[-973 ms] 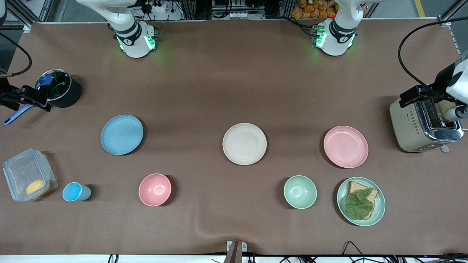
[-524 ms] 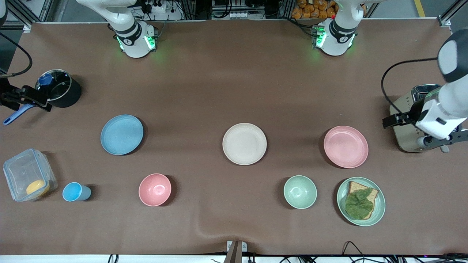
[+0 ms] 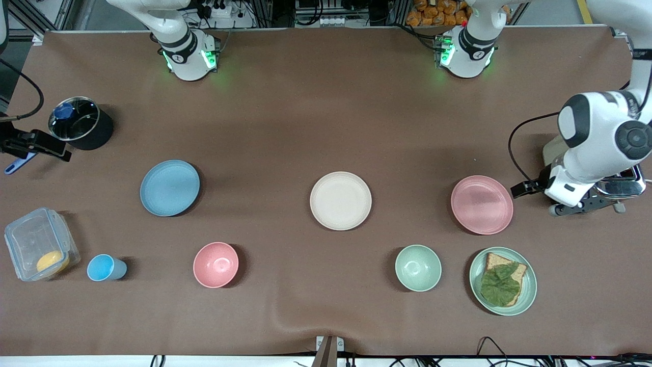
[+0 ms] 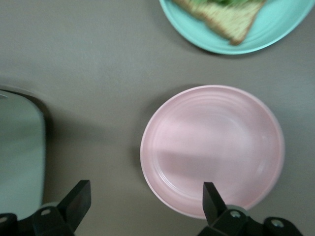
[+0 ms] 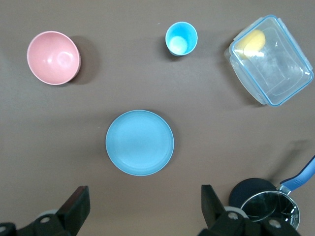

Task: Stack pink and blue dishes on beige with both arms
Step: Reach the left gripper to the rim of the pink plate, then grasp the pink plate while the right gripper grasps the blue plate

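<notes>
The left gripper [image 4: 142, 206] hangs over the bench [image 3: 326, 112] with its fingers [image 4: 78, 199] spread wide apart and nothing between them; the pink plate [image 4: 212, 150] lies flat just past one fingertip, its rim under that tip in the left wrist view, and the metal toaster [image 4: 19, 152] sits beside the other finger. In the front view this gripper [image 3: 570, 204] is over the bare bench between the pink plate [image 3: 482, 204] and the toaster [image 3: 606, 178]. Out from the pink plate, nearer the front camera, stands a green plate with toast and a leaf [image 3: 503, 281], with a green bowl [image 3: 418, 267] beside it. The right gripper [image 5: 142, 206] is also high over the bench, fingers [image 5: 76, 204] wide apart and empty, with the blue plate [image 5: 140, 142] lying flat out ahead of the fingertips, well clear of them; a black pot [image 5: 261, 201] sits close by one finger. Past the blue plate are a pink bowl [image 5: 53, 57], a small blue cup [image 5: 181, 38] and a clear box [image 5: 270, 59] holding something yellow. The beige plate [image 3: 341, 200] lies bare at the bench's middle, between the blue plate [image 3: 169, 187] and the pink one, well apart from both
</notes>
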`<state>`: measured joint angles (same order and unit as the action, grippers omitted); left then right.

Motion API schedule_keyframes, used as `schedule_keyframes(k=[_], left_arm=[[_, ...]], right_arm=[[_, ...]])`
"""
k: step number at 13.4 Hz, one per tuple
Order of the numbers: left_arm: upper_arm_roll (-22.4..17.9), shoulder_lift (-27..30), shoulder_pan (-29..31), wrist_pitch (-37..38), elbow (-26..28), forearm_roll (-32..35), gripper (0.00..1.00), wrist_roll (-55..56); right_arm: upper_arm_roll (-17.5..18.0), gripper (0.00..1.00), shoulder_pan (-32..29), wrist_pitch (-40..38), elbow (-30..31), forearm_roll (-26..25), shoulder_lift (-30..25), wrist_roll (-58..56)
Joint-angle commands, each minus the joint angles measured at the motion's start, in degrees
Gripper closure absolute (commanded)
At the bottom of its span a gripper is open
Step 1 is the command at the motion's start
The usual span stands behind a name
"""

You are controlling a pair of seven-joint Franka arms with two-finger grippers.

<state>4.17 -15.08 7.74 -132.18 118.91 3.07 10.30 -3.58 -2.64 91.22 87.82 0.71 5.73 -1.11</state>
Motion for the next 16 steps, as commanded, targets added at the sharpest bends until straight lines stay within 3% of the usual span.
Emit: schedule_keyframes(k=[1,4,9,12,16], left_arm=[[0.4,-4.1,1.5,-4.4,0.8,0.7,0.00,-0.9],[0.4,-8.5,1.7,-7.8,0.7,0.7,0.00,-0.6],[0.5,-10.8,2.8,-9.1,0.6,0.3,0.01,-0.5],[0.5,-11.1,2.5,-9.1,0.6,0.2,0.28,-0.5],[0.5,-11.5,2.3,-9.1,0.5,0.0,0.54,0.2]], right_arm=[[0.5,0.00,-2.0,-0.4,0.7,-0.7,1.7,0.2],[0.5,0.00,-4.0,0.9,3.9,2.4,5.3,-2.2],[0.5,0.00,-5.5,18.6,19.6,6.5,5.7,-8.1],[0.5,0.00,-5.5,26.9,26.2,7.0,6.7,-10.7],[0.6,0.00,-9.5,33.0,27.4,9.3,13.2,-22.3]])
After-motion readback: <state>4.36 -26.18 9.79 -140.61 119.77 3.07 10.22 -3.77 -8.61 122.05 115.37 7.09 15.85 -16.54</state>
